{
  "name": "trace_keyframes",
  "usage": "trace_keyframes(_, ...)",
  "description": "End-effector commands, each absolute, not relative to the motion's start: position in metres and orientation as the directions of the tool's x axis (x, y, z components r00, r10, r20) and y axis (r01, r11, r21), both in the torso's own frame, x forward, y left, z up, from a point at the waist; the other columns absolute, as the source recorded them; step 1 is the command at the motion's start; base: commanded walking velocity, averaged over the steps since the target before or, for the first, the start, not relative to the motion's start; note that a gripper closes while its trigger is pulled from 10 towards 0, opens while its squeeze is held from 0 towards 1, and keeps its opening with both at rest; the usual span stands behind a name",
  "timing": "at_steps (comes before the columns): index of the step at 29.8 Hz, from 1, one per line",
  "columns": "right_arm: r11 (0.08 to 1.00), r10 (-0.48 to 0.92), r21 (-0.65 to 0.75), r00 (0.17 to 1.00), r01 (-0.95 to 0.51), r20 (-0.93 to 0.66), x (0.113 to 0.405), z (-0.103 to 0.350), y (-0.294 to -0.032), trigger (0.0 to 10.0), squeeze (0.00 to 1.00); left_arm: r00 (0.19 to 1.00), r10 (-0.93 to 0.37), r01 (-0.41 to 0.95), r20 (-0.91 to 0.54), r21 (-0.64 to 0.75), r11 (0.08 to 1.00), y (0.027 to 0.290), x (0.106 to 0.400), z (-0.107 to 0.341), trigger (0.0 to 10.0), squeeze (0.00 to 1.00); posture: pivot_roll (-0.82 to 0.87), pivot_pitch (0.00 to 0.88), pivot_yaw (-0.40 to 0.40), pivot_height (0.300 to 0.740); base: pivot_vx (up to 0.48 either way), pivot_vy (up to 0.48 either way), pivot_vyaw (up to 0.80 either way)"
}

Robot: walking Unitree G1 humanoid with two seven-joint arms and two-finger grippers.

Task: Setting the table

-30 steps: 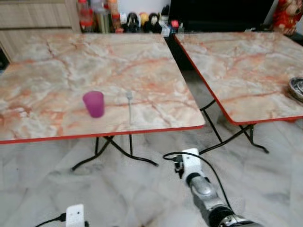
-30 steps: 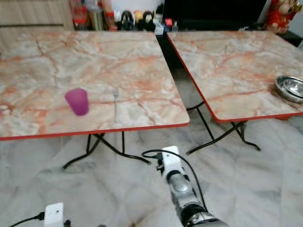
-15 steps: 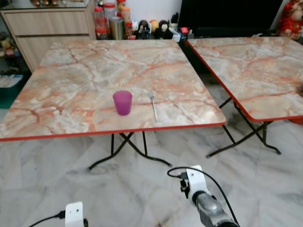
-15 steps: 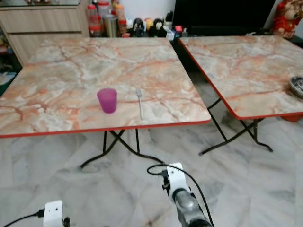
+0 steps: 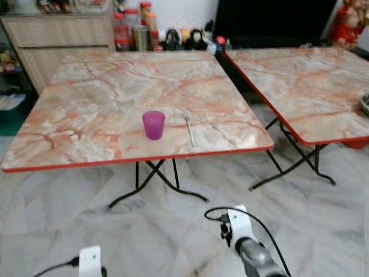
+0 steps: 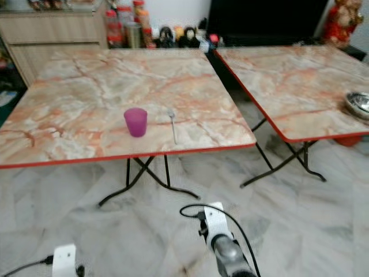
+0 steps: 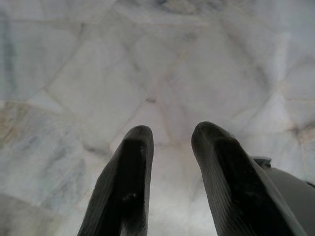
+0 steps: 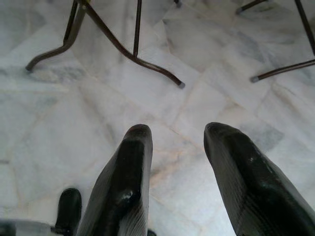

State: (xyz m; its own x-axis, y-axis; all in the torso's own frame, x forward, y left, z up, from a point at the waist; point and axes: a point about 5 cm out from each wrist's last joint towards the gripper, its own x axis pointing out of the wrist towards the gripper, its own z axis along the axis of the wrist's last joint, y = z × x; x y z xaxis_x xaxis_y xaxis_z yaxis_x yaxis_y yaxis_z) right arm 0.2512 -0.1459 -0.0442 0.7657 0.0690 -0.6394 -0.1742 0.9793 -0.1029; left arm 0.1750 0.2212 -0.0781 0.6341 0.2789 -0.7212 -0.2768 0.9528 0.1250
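Note:
A purple cup [image 5: 153, 124] stands on the near marble-topped table [image 5: 92, 98], with a silver fork [image 5: 189, 127] lying just to its right. A steel bowl [image 6: 358, 104] sits on the second table, at the right edge of my view. Both arms hang low in front of the table, over the floor. My left gripper [image 7: 170, 135] is open above bare marble tiles. My right gripper [image 8: 177, 135] is open too, pointing at the floor near the table's black legs [image 8: 133, 51].
A wooden cabinet [image 5: 57, 34] stands behind the near table on the left. Bottles and jars [image 5: 138, 34] line the back beside a dark screen [image 5: 271, 20]. A gap runs between the two tables. Marble floor [image 5: 173, 231] lies between me and the table.
The whole picture has shifted, so the camera has moved: the near table now sits more central and the bowl nearer the right edge. The cup and fork lie as before.

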Motion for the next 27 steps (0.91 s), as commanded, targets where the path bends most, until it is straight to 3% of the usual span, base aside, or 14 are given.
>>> trace_keyframes(1, 0.982, 0.063, -0.094, 0.757, -0.162, -0.65, 0.2484, -0.0464, -0.1474, 10.0, 0.0, 0.613, 0.276, -0.263, -0.741, 0.138, 0.955, 0.2206, 0.1688, -0.0817, 10.0, 0.0, 0.14, 0.052, -0.021, 0.715, 0.0, 0.0, 0.0)
trace_keyframes(8, 0.979, 0.088, -0.083, 0.758, -0.185, -0.647, 0.2494, -0.0456, -0.1422, 10.0, 0.0, 0.636, 0.266, -0.261, -0.725, 0.122, 0.958, 0.2183, 0.1713, -0.0802, 10.0, 0.0, 0.14, 0.081, -0.018, 0.715, 0.0, 0.0, 0.0)
trace_keyframes(11, 0.975, 0.1, -0.087, 0.754, -0.204, -0.649, 0.2474, -0.0469, -0.1401, 10.0, 0.0, 0.625, 0.26, -0.264, -0.736, 0.114, 0.958, 0.2174, 0.171, -0.0811, 10.0, 0.0, 0.15, 0.086, -0.017, 0.715, 0.0, 0.0, 0.73)
trace_keyframes(13, 0.978, 0.093, -0.082, 0.755, -0.191, -0.65, 0.2471, -0.0472, -0.1406, 10.0, 0.0, 0.62, 0.263, -0.258, -0.739, 0.125, 0.958, 0.2176, 0.1708, -0.0813, 10.0, 0.0, 0.14, 0.087, -0.016, 0.715, 0.277, 0.0, 0.8)
trace_keyframes(23, 0.98, 0.081, -0.089, 0.76, -0.18, -0.644, 0.2485, -0.0461, -0.1434, 10.0, 0.0, 0.619, 0.256, -0.255, -0.743, 0.119, 0.96, 0.2168, 0.1699, -0.0819, 10.0, 0.0, 0.14, 0.091, -0.012, 0.715, 0.394, 0.0, 0.0)
trace_keyframes(27, 0.975, 0.091, -0.099, 0.761, -0.2, -0.642, 0.249, -0.0456, -0.1419, 10.0, 0.0, 0.618, 0.256, -0.255, -0.744, 0.118, 0.96, 0.2168, 0.1699, -0.082, 10.0, 0.0, 0.14, 0.091, -0.013, 0.715, 0.398, 0.0, 0.63)
